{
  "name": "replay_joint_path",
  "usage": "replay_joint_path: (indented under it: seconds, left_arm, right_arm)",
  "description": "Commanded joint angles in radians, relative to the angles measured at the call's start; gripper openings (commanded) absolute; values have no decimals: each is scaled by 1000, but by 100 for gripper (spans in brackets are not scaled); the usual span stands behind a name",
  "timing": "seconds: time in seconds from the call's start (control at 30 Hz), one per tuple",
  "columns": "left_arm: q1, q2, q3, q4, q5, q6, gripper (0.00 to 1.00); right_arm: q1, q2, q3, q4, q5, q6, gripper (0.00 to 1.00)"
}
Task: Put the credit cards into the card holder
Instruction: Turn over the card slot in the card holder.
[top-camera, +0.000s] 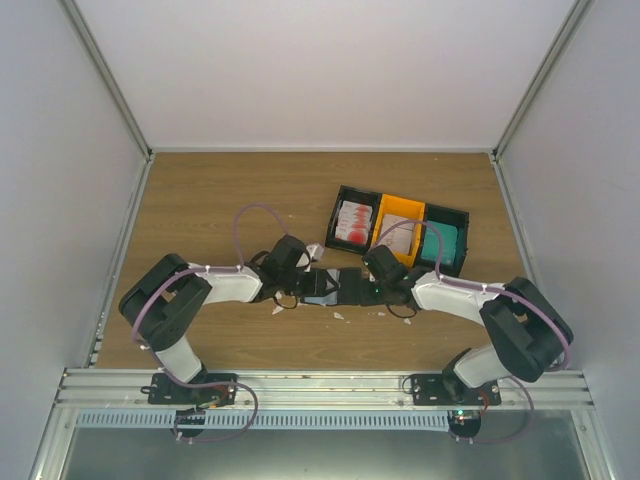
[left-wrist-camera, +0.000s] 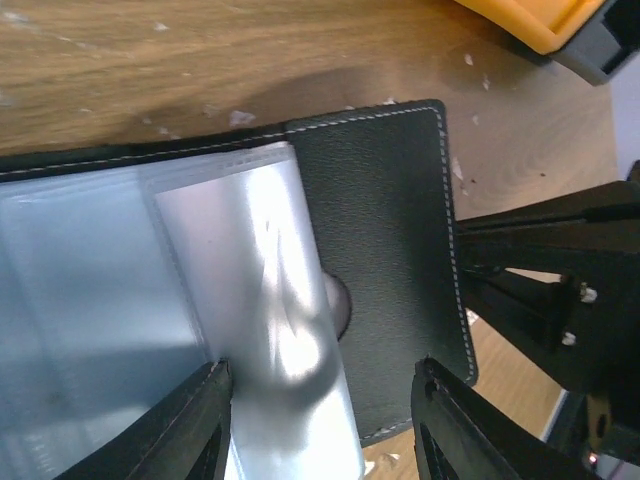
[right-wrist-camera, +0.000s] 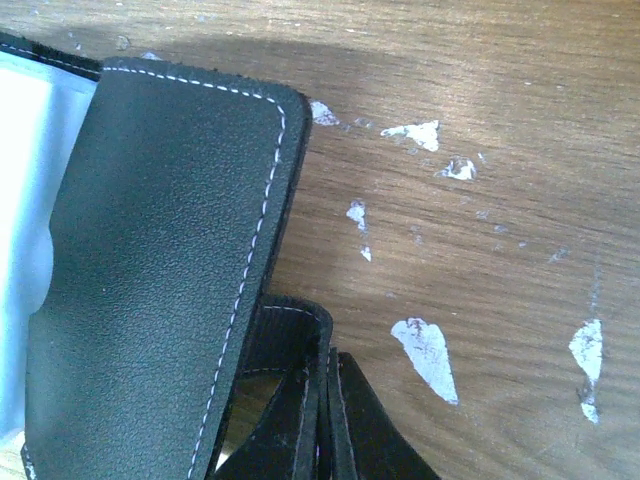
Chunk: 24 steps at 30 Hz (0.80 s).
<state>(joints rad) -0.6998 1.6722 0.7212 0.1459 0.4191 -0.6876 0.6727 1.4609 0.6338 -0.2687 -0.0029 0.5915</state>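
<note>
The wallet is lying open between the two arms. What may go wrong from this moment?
1. The left jaws stand open astride the clear sleeve of the card holder. Closing there may crumple the sleeve or drag it.
2. The right jaws are shut at the holder's edge only. If they slip, the holder may slide on the table or fold shut.
3. The credit cards lie apart in bins, so an arm must move away to fetch one.

Overhead; both wrists close over card holder (left-wrist-camera: 380, 250)

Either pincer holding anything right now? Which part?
Left pincer open over a clear sleeve of the card holder, holding nothing. Right pincer shut at the holder's edge; grip unclear.
</note>
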Motion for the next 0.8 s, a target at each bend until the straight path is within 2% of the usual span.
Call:
replay_joint_path:
  seconds: [0.0, 0.13, 0.2, 0.33, 0.4, 0.6, 0.77]
  left_arm:
    - [-14, 32, 41, 68, 105, 17, 50]
    - [-29, 52, 73, 65, 121, 22, 50]
    - [-34, 61, 85, 61, 124, 22, 50]
    - [-39, 71, 100, 57, 122, 25, 51]
    - [-41, 77, 105, 55, 124, 21, 51]
    - [-47, 87, 119, 61, 129, 17, 51]
    - [-52, 96, 134, 68, 157, 9, 50]
  right_arm:
    - [-6, -14, -27, 51, -35, -8, 1]
    - [-5, -76, -49, 56, -5, 8, 8]
    - [-5, -112, -56, 33, 34, 22, 15]
    - [-5, -207, -67, -26, 108, 50, 39]
    - [-5, -245, -71, -47, 123, 56, 45]
    - [-5, -280, -82, -26, 53, 32, 46]
    - [-5, -270, -112, 66, -119, -5, 44]
